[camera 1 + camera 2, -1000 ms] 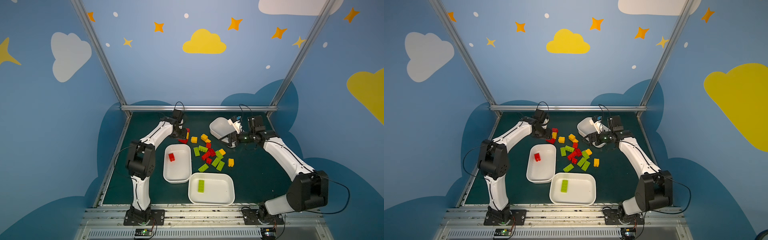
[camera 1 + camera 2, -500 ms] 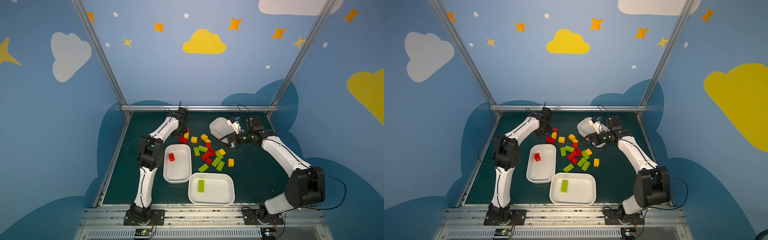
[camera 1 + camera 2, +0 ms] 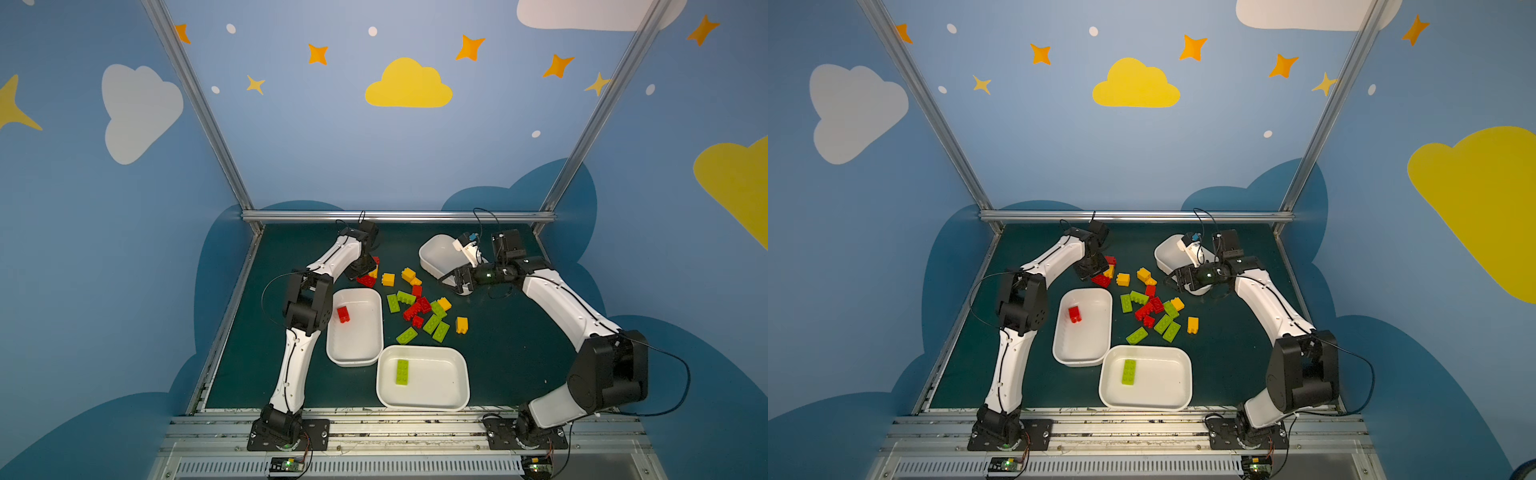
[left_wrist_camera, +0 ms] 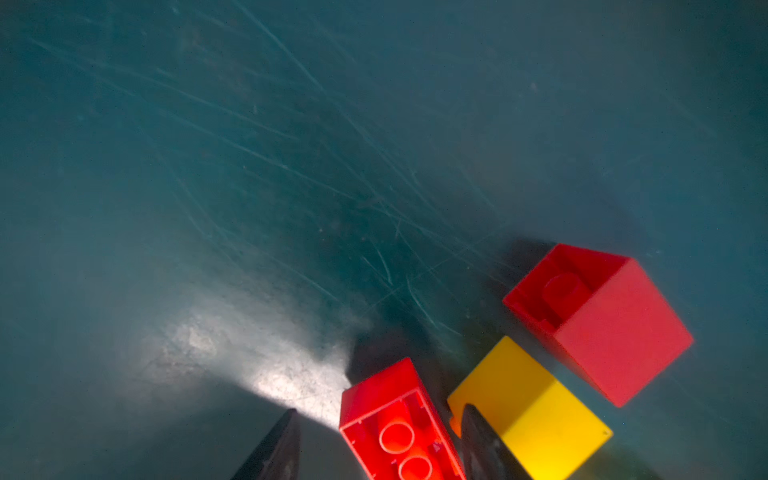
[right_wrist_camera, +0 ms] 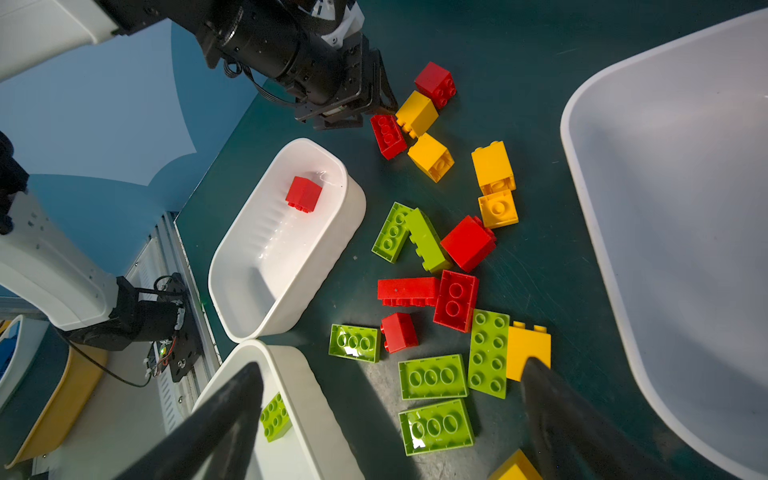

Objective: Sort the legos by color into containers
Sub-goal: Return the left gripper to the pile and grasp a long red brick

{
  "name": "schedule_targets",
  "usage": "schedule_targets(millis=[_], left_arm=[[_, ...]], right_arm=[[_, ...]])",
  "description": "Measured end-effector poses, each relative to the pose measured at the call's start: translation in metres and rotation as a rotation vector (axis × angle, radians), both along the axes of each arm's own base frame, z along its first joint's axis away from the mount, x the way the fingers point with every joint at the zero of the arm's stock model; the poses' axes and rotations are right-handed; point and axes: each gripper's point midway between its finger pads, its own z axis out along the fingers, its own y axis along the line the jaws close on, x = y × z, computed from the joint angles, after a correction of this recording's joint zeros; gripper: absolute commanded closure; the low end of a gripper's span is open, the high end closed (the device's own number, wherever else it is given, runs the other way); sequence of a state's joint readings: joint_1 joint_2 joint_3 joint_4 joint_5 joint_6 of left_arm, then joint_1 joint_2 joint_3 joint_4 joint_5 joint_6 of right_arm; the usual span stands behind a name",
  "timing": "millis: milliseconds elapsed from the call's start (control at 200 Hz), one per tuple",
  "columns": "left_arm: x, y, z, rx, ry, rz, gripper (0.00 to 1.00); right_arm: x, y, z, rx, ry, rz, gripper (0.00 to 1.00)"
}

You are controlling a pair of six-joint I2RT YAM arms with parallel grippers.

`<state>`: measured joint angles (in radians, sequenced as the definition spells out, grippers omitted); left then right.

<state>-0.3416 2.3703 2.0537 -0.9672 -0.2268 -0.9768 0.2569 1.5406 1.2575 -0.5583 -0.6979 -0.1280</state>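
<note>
Red, lime green and yellow legos [image 3: 419, 305] lie loose mid-table. My left gripper [image 4: 379, 409] is down at the pile's far left corner [image 3: 365, 270], open, its fingers either side of an upside-down red oblong brick [image 4: 399, 424]; one finger stands apart from it. A yellow brick [image 4: 528, 407] and a red square brick [image 4: 602, 320] lie right beside it. One container [image 3: 357, 290] holds a red brick [image 3: 343, 314]. The front container [image 3: 424, 348] holds a green brick [image 3: 402, 372]. My right gripper [image 5: 390, 374] hovers open and empty over the pile's right side, next to the third container [image 3: 440, 253].
A metal rail [image 3: 395, 216] and two slanted posts bound the back of the dark green table [image 3: 519, 353]. The arm bases sit on the front rail [image 3: 395, 428]. Blue walls close in on both sides.
My left arm's elbow has swung in toward the middle, and its jaws have narrowed around the red oblong brick. The right arm has hardly moved.
</note>
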Motion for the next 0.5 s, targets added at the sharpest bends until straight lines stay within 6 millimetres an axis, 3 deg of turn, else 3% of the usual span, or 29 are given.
schedule_targets(millis=[345,500], left_arm=[[-0.007,-0.014,-0.005,-0.008,0.029,-0.012,0.41],[-0.013,-0.025,-0.005,-0.008,0.036,-0.029,0.49]], right_arm=[[0.001,-0.006,0.001,-0.017,-0.006,0.001,0.05],[0.001,-0.008,0.0,-0.019,-0.003,-0.002,0.05]])
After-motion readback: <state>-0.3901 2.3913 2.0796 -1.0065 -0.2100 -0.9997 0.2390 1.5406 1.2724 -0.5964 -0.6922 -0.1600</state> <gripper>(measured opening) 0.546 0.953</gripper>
